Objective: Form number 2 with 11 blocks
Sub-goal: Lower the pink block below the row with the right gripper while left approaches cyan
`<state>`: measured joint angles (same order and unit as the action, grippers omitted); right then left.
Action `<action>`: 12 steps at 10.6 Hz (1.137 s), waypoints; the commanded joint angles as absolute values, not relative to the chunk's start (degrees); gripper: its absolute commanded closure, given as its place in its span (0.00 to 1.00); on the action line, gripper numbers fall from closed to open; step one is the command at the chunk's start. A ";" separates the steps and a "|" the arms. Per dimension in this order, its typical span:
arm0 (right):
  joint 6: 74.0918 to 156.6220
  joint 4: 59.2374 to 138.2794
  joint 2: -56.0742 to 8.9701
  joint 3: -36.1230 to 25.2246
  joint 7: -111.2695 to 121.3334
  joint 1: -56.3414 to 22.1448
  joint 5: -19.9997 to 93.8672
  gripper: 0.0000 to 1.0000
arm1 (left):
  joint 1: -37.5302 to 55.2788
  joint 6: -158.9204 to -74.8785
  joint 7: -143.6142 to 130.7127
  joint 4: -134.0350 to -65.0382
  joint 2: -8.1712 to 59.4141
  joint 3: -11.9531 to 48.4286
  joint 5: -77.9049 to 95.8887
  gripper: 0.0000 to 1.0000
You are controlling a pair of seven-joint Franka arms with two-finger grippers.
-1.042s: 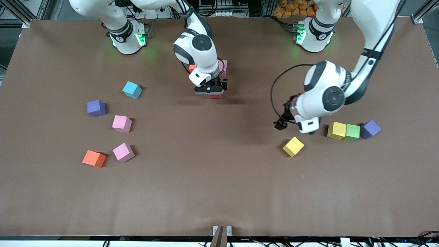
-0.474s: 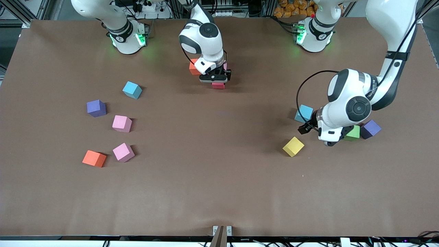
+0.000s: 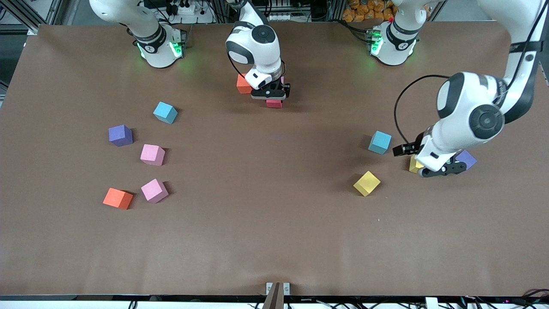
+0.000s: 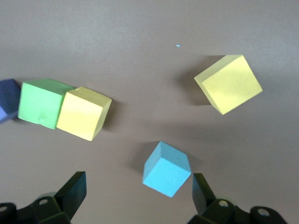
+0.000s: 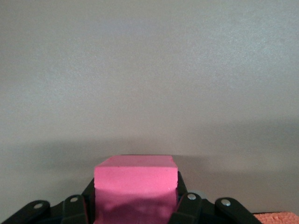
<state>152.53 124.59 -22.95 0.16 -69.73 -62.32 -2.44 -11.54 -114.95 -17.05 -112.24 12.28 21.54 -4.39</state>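
While clamped, matte red cube (image 3: pixel 274 103)

This looks like a robot lab: two white robot arms (image 3: pixel 257 47) bolted on a big brown table (image 3: pixel 274 240), with metal frames (image 3: pixel 25 13) and cables (image 3: pixel 274 10) along the far edge.

A matt, finely grained, seemingly foam finish is shown by the small red cube (image 5: pixel 136 186); the brown table covering (image 3: pixel 274 223) is seen as dull, perhaps paper.
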 commanded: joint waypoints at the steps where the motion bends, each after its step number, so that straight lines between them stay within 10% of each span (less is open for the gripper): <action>1: 153.11 126.30 -21.62 -0.88 -72.16 -63.89 -3.78 0.73 | -11.78 -116.36 -12.84 -115.39 10.37 22.58 -5.54 0.00; 4: 153.11 126.39 -21.71 -0.88 -72.16 -63.90 -3.87 0.71 | -11.60 -119.44 -8.80 -117.94 10.81 26.71 -14.91 0.00; 8: 153.19 126.21 -22.06 -0.88 -73.74 -63.81 -3.87 0.25 | -11.78 -127.00 -1.23 -123.75 10.99 27.07 -15.03 0.00; 12: 153.37 126.04 -22.15 -0.88 -74.18 -63.72 -3.87 0.00 | -11.16 -126.91 -0.97 -125.06 10.55 27.16 -14.77 0.00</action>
